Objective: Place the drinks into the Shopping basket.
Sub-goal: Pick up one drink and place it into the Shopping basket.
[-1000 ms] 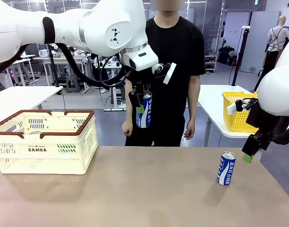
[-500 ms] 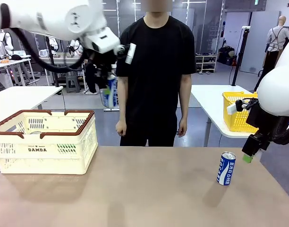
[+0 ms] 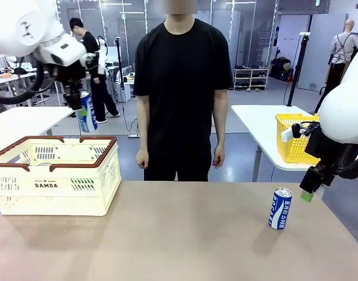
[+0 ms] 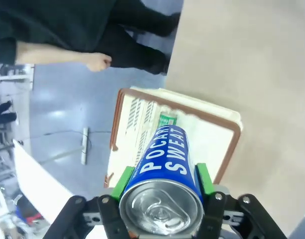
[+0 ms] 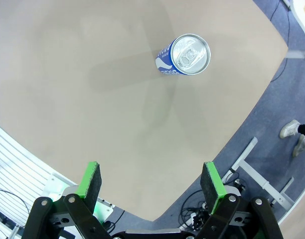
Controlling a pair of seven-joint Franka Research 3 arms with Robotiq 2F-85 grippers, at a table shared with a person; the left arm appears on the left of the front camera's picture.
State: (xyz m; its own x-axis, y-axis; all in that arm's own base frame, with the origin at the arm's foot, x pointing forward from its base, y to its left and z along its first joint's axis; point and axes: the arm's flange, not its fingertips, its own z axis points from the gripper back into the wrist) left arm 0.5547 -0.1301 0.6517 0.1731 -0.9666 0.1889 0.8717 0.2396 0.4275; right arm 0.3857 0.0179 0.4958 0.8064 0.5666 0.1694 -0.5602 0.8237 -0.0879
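My left gripper (image 3: 82,109) is shut on a blue and white drink can (image 3: 86,115), held upright in the air above the far side of the Shopping basket (image 3: 55,185). In the left wrist view the can (image 4: 165,162) sits between the green pads, over the basket's brown rim (image 4: 235,130). A green can (image 4: 168,119) lies inside the basket. A second blue and white can (image 3: 279,208) stands on the table at the right. My right gripper (image 3: 310,187) hangs open just above and right of it. The right wrist view looks down on this can (image 5: 185,56), beyond the spread fingers (image 5: 90,180).
A person (image 3: 182,88) stands at the table's far side, arms hanging down. A yellow mesh basket (image 3: 293,137) sits on a white side table at the back right. Another white table (image 3: 21,120) stands behind the Shopping basket. The brown tabletop (image 3: 179,234) is bare in the middle.
My left arm has swung left with the can, from in front of the person to above the Shopping basket. The right arm and the can on the table have not moved.
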